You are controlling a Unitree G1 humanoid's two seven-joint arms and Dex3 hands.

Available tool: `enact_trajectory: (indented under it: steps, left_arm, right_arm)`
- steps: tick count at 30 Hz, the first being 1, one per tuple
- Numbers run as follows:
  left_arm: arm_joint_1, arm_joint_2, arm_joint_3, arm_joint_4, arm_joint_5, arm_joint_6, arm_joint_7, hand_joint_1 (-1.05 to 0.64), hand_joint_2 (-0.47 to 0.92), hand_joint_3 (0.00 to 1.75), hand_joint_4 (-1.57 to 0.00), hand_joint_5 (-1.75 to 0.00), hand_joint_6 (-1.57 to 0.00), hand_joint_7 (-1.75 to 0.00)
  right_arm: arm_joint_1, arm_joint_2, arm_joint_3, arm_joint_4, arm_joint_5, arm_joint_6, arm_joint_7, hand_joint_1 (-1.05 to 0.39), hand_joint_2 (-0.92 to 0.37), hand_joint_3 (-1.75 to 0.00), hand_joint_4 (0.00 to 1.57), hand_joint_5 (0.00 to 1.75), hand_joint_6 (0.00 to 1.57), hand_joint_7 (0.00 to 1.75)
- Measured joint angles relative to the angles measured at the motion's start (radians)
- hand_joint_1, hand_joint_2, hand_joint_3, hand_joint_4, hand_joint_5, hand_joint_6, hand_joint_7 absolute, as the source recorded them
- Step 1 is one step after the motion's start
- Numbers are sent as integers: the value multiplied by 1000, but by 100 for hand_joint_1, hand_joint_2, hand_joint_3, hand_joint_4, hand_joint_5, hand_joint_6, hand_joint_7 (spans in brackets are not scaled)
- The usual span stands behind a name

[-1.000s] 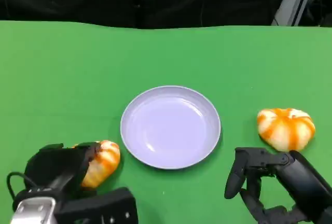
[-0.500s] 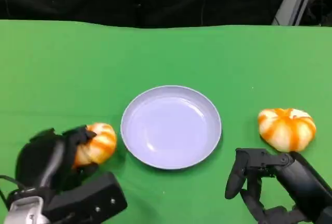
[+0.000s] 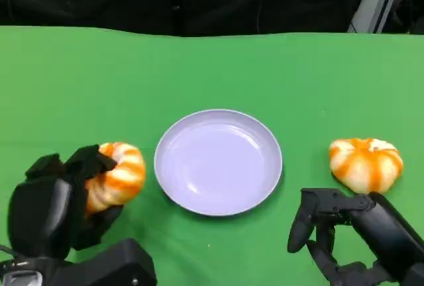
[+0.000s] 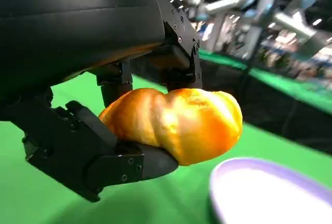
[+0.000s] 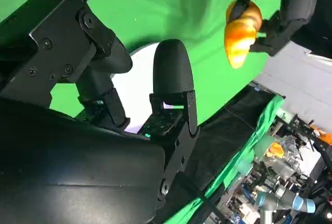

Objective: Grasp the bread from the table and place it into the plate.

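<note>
The left hand [image 3: 63,200] has lifted its gripped bread [image 3: 116,175] beside the plate [image 3: 218,162] (right hand [image 3: 331,226] nearly closed, holding nothing).

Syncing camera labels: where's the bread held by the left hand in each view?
Head view: held bread at lower left, in the left hand, beside the plate.
Left wrist view: centre, between black fingers, plate rim nearby.
Right wrist view: upper right, lifted off the green table.
Shared landmark: the plate.
</note>
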Motion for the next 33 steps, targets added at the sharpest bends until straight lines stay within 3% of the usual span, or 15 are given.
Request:
enact_trajectory:
  steps: [7, 13, 25, 27, 28, 30, 32, 33]
  left_arm:
    - [-84, -24, -29, 4, -33, -67, -20, -14, 32, 136, -81, -175, -77, -146]
    - [-194, -44, -79, 71, -34, -92, -42, -16, 35, 131, -83, -175, -81, -144]
    - [-425, -133, -193, 302, 5, -53, -60, -17, 37, 128, -88, -175, -78, -157]
    - [-447, -146, -203, 322, 3, -42, -70, -19, 43, 112, -78, -165, -78, -120]
    - [-455, -151, -205, 324, -3, -34, -93, -21, 53, 91, -75, -140, -78, -92]
    - [-468, -155, -210, 317, -36, -1, -188, -32, 79, 34, -49, -70, -60, -28]
    - [-472, -151, -223, 292, -44, 54, -305, -42, 89, 14, -29, -43, -43, -6]
    - [-471, -148, -233, 273, -43, 86, -358, -46, 91, 13, -22, -38, -38, -3]
  right_arm:
    - [1, 0, 1, 0, 0, -2, 0, 11, -30, -139, 87, 166, 82, 129]
    - [3, -1, 1, 0, 0, -3, 0, 10, -30, -138, 86, 166, 82, 129]
    - [11, -2, 1, -2, 3, -18, 0, 9, -31, -136, 85, 167, 81, 130]
    - [13, -2, 1, -3, 3, -17, 1, 10, -31, -137, 85, 166, 81, 130]
    - [14, -2, 1, -3, 3, -17, 1, 10, -31, -137, 85, 166, 81, 130]
    - [14, -1, 2, -5, 3, -16, 1, 10, -30, -137, 86, 167, 81, 130]
    - [15, -1, 2, -5, 3, -16, 1, 10, -31, -137, 86, 167, 81, 130]
    - [15, -1, 2, -5, 3, -16, 1, 10, -31, -137, 86, 168, 81, 130]
